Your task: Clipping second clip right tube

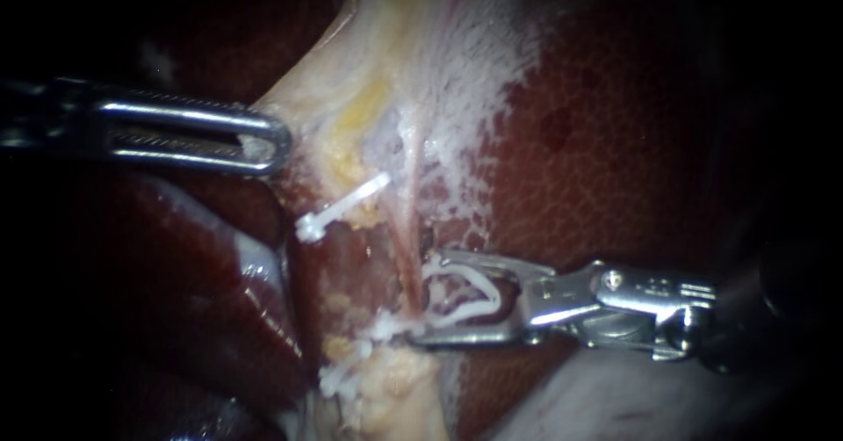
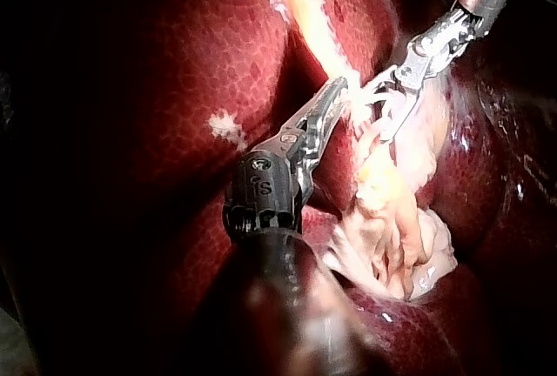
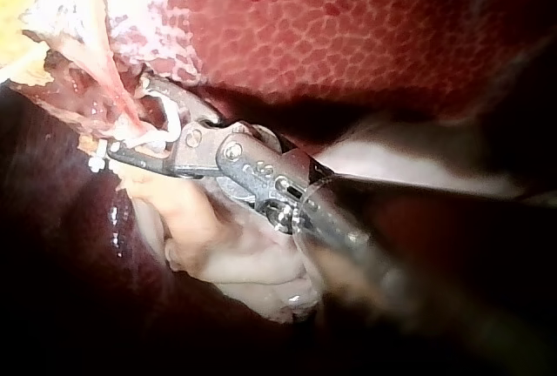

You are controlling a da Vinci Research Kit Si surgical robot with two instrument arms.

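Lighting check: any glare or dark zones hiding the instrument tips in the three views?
Endoscope view: light pools in the middle, so the clip in the right instrument's jaws shows well; the left instrument's shaft fades into the dark edge; a glare streak sits on the wet liver. Left wrist view: own shaft shadowed, tip lit. Right wrist view: shaft in shade, jaws lit.

Left instrument [image 1: 268, 140] and right instrument [image 1: 428, 299] gleam as polished metal; the curved white plastic clip [image 1: 479, 303] looks smooth, the dark red liver [image 1: 615, 133] wet, glossy, finely pebbled.
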